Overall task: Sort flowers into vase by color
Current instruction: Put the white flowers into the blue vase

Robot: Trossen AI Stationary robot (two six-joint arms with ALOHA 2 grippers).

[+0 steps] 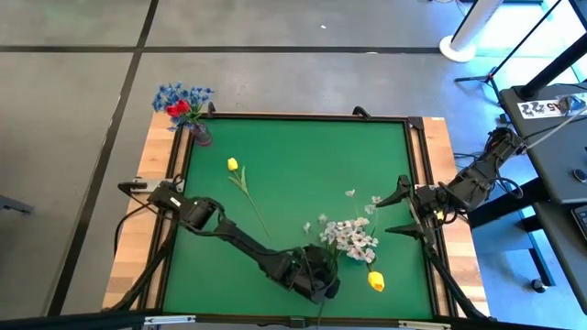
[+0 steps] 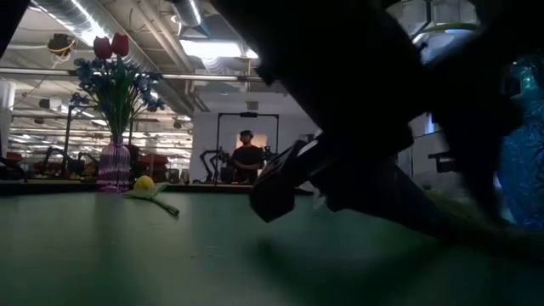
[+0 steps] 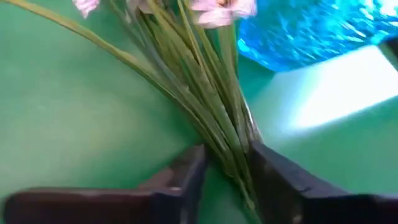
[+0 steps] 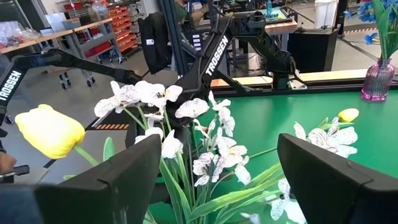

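Note:
A bushy white blossom spray (image 1: 349, 236) lies near the table's near edge, its green stalks running toward my left gripper (image 1: 321, 275), which is closing on them. A yellow tulip bud (image 1: 375, 280) stands in a shiny blue vase beside it, large in the right wrist view (image 4: 50, 130). A second yellow tulip (image 1: 233, 164) lies mid-table on its long stalk. The purple vase (image 1: 200, 136) at the far left corner holds blue sprigs and red tulips (image 2: 112, 47). My right gripper (image 1: 396, 211) hovers open at the table's right side, pointing left at the spray (image 4: 186, 143). My left gripper is closing on the white spray's bundle of green stalks (image 3: 227, 146) between its two fingers (image 3: 186, 177), some way below the blossoms. The fingers lie across the stalks and come slanting down from the left. The spray still lies on the green mat.
The green mat (image 1: 303, 147) has a raised dark frame and wooden borders left and right. The shiny blue vase (image 3: 311, 31) shows beyond the spray and at the low view's right (image 2: 520, 144). A person (image 2: 247, 155) stands far behind the table.

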